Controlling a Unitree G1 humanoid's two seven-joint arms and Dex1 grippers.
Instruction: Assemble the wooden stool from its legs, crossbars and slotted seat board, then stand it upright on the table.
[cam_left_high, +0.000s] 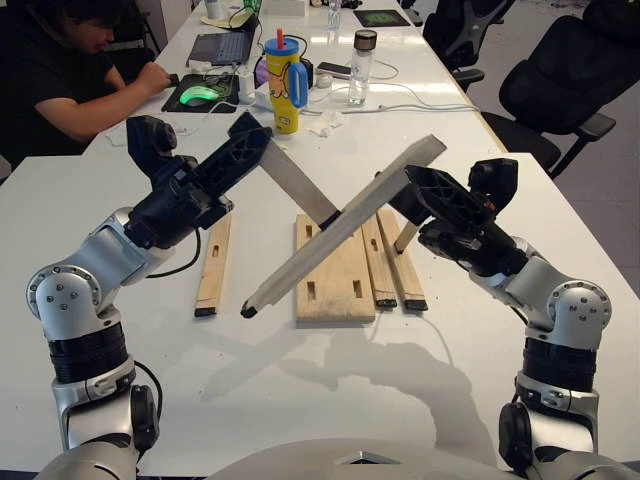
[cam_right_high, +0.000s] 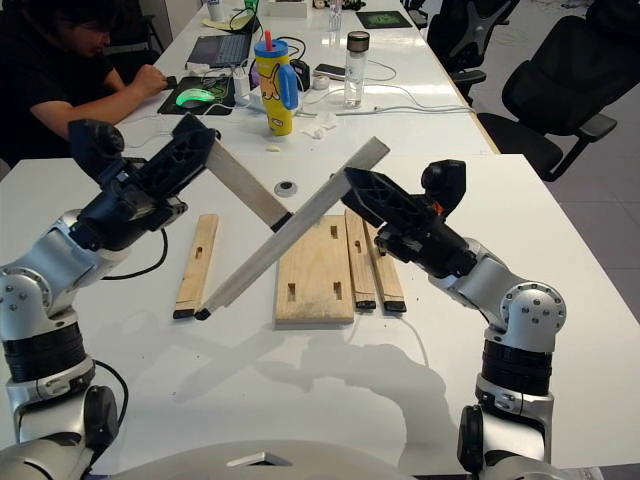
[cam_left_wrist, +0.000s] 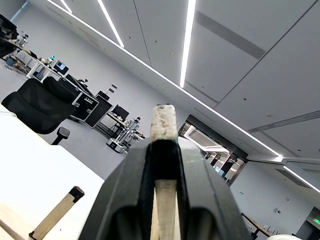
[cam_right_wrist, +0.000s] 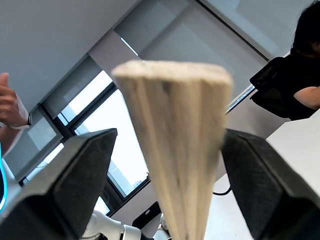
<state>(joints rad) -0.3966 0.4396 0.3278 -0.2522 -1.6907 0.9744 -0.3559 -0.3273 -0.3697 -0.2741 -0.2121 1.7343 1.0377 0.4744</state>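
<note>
Head view, looking down on a white table (cam_left_high: 300, 400). In the centre a pale slotted seat board (cam_left_high: 345, 275) lies flat. Two loose wooden bars (cam_left_high: 392, 268) lie just beside its right edge, and another bar (cam_left_high: 213, 265) lies apart to its left. At upper left, the left gripper (cam_left_high: 255, 142) is clamped tight on a short slat (cam_left_high: 300, 185) that slopes down toward the centre. At right, the right gripper (cam_left_high: 412, 185) grips a long leg (cam_left_high: 320, 250) between its fingers. The leg slants from upper right to lower left, where its dark tip is well above the table. Slat and leg meet in an X above the board.
</note>
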